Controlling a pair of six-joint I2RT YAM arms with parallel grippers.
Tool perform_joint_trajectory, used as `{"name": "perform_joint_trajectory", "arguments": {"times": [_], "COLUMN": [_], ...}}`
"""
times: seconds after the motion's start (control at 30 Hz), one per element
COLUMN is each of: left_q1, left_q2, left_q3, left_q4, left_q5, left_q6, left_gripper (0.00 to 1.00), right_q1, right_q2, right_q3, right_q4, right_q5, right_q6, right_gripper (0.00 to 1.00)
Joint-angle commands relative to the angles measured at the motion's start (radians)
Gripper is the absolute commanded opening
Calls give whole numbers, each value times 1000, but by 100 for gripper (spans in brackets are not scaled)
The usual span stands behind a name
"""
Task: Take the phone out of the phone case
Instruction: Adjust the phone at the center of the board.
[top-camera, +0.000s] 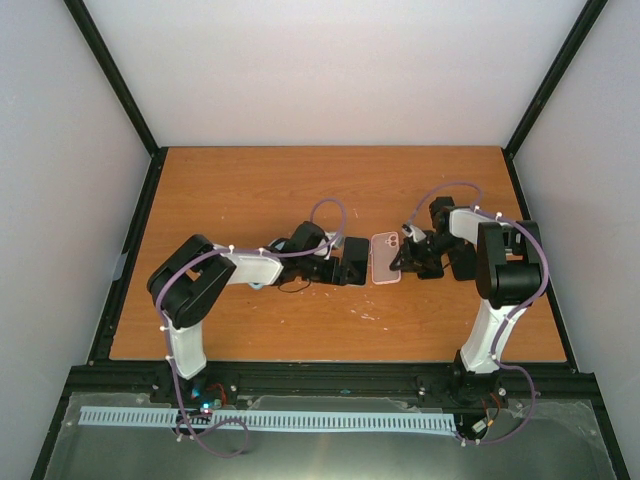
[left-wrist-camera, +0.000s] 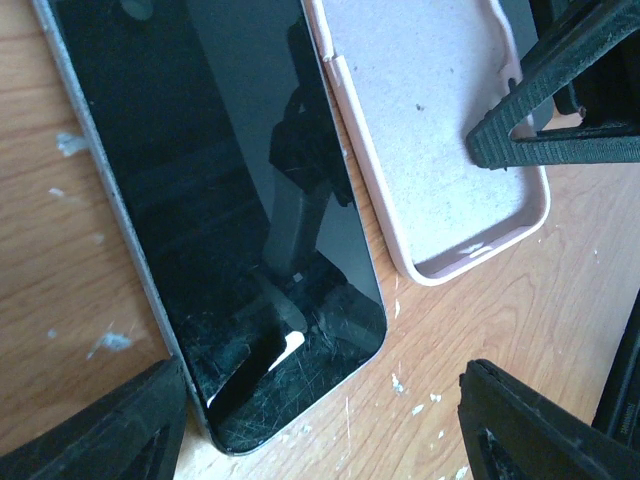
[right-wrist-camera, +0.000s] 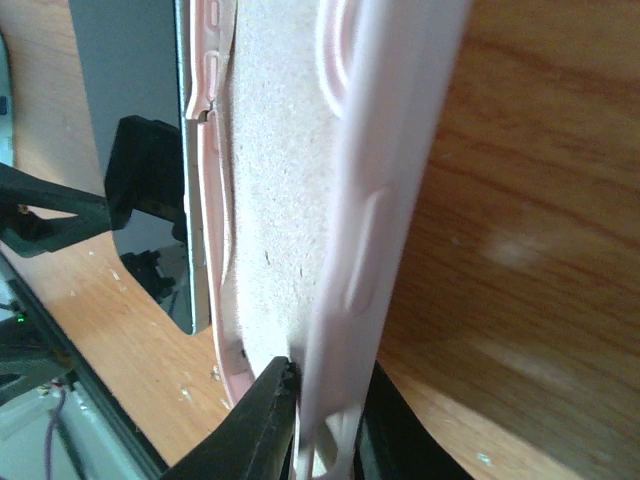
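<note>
The black phone (left-wrist-camera: 220, 200) lies screen up on the wooden table, out of the case, with a scratched lower end. The empty pink phone case (left-wrist-camera: 430, 130) lies right beside it, its pale inner lining facing up. My left gripper (left-wrist-camera: 325, 430) is open, its fingers (left-wrist-camera: 110, 430) standing either side of the phone's lower corner without clamping it. My right gripper (right-wrist-camera: 325, 430) is shut on the case's side wall (right-wrist-camera: 370, 250). From above, the phone (top-camera: 357, 260) and the case (top-camera: 385, 258) sit side by side between the left gripper (top-camera: 343, 263) and the right gripper (top-camera: 404, 259).
The wooden table (top-camera: 300, 190) has white specks and scratches near the phone. Black frame rails (top-camera: 130, 250) border it on the left, right and near sides. One finger of the right gripper (left-wrist-camera: 560, 110) reaches over the case in the left wrist view.
</note>
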Motion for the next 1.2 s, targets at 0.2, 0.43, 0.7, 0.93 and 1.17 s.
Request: {"name": "perform_joint_trajectory", "arguments": {"times": [0.2, 0.43, 0.7, 0.93, 1.17], "left_q1": [-9, -10, -22, -23, -3], "left_q2": [51, 79, 95, -11, -191], "left_q3": [79, 114, 136, 112, 129], "left_q4": [-17, -13, -6, -82, -408], "left_q5": [24, 53, 78, -45, -517], "left_q6": [10, 17, 19, 93, 160], "left_gripper": [75, 75, 75, 74, 94], "right_q1": [6, 5, -3, -16, -46], "right_q2": [-75, -131, -223, -327, -488], "right_q3": [15, 13, 3, -68, -137], "right_q4": [21, 25, 42, 131, 199], "right_q5": [96, 129, 77, -12, -29], "right_q6": [-17, -21, -46, -153, -217], "right_gripper": [34, 42, 45, 46, 48]}}
